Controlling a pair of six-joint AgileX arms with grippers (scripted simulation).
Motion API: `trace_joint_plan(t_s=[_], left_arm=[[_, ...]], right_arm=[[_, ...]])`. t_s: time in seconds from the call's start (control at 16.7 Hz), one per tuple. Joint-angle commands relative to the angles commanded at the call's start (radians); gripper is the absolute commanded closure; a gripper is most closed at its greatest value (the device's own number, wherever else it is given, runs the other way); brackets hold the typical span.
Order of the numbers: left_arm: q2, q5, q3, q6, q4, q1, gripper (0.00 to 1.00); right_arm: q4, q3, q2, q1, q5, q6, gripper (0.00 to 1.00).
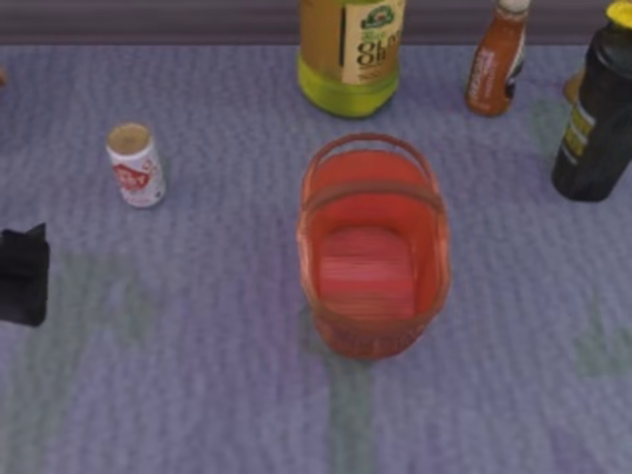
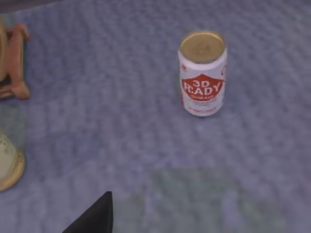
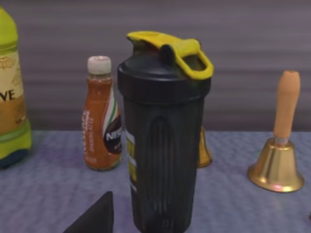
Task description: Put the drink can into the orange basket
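**Can upright on the left of the surface, apart from the left gripper**

The drink can [image 1: 135, 165] stands upright on the left part of the surface [image 1: 197, 375], its tan top up and its red label facing the camera in the left wrist view [image 2: 202, 73]. The left gripper [image 1: 24, 275] sits at the left edge of the top view, nearer the front than the can and clear of it; it holds nothing, and whether its fingers are open cannot be told. Only one dark fingertip [image 2: 95, 218] shows in the left wrist view, well apart from the can.

The orange basket [image 1: 434, 212] stands at the middle of the surface, to the right of the can and apart from it, handle arched across its top. Nothing lies inside it.

Along the back edge stand a yellow-green bottle [image 1: 352, 51], a chocolate drink bottle [image 1: 496, 61] and a black shaker cup [image 1: 595, 114]. The right gripper is out of the top view; one dark fingertip [image 3: 95, 218] shows near the shaker cup [image 3: 163, 141].
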Motion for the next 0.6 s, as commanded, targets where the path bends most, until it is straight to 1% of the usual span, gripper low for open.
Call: trace_joint_plan(t_s=[0.3, 0.6], left_arm=[[0.475, 0.020, 0.440, 0.116, -0.299, -0.033, 0.00], [0.963, 0.015, 0.926, 0.233, -0.588, -0.059, 0.00]], right_arm=[[0.000, 0.000, 0.000, 0.000, 0.000, 0.000, 0.00], [0.000, 0.000, 0.000, 0.000, 0.000, 0.000, 0.00]])
